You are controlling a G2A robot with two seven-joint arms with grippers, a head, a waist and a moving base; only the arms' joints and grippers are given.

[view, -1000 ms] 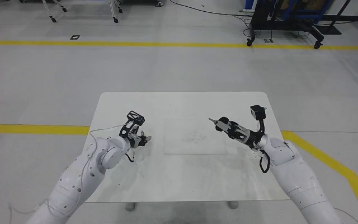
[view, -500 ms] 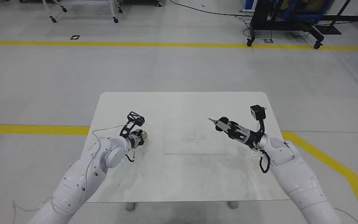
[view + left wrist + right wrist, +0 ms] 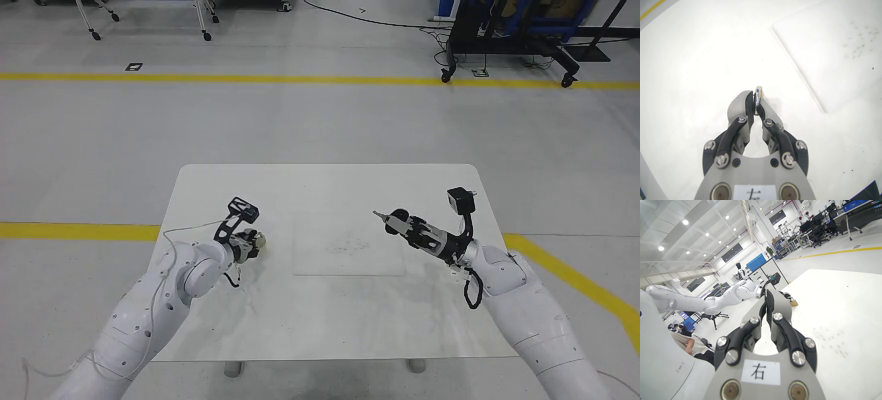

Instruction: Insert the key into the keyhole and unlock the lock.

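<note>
A small brass padlock [image 3: 761, 89] with a silver shackle is in my left gripper [image 3: 755, 103], which is shut on the shackle just above the white table [image 3: 320, 190]. In the top view this gripper [image 3: 252, 243] and the padlock [image 3: 258, 241] are at the table's left side. My right gripper [image 3: 384, 218] hangs over the right side, shut, and a thin metal tip, apparently the key [image 3: 376, 213], sticks out of it toward the left. From the right wrist, its gripper [image 3: 766, 293] is pressed together and points at the padlock [image 3: 794, 303] across the table.
A thin white mat [image 3: 350, 245] lies flat in the table's middle between the two arms, its corner showing as the mat [image 3: 829, 56] near the left gripper. Open floor with yellow lines surrounds the table.
My left wrist has turned and shifted slightly toward the table's middle, so the brass padlock now shows at its fingertips. The right arm has kept still.
</note>
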